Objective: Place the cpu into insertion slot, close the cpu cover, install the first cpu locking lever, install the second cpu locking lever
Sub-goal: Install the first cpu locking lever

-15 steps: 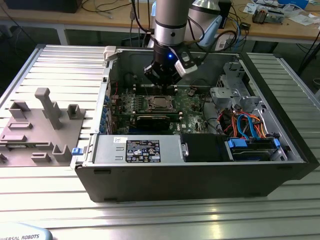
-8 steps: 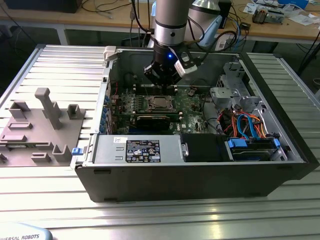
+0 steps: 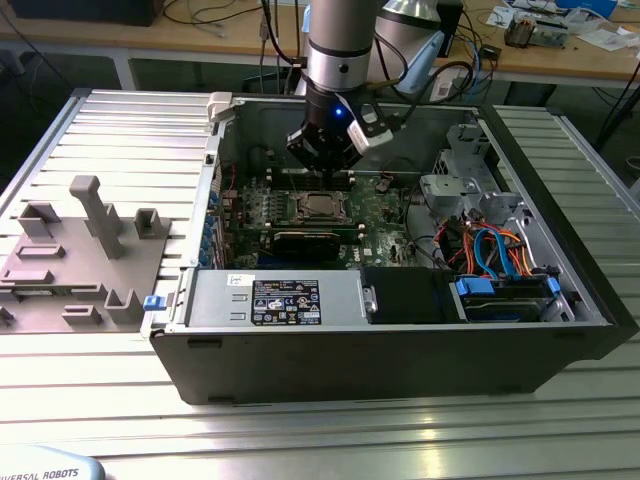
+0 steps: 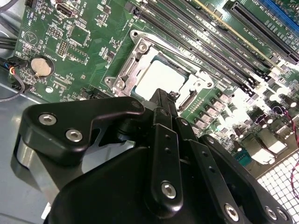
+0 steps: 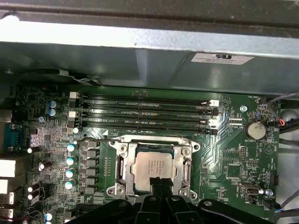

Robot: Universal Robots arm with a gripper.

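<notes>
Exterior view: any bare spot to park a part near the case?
Free: the ribbed metal table behind the grey fixture block, and the strip in front of the computer case. Crowded: inside the case, where the gripper hangs above the cpu among the cables and the drive cage.

You've got a matt silver-grey metal cpu (image 5: 154,164) sitting in a shiny metal cover (image 5: 122,164) — bright, smooth. The board (image 5: 233,154) is glossy green; the gripper (image 4: 163,100) is matt black, the case (image 3: 560,200) dull grey sheet metal.
</notes>
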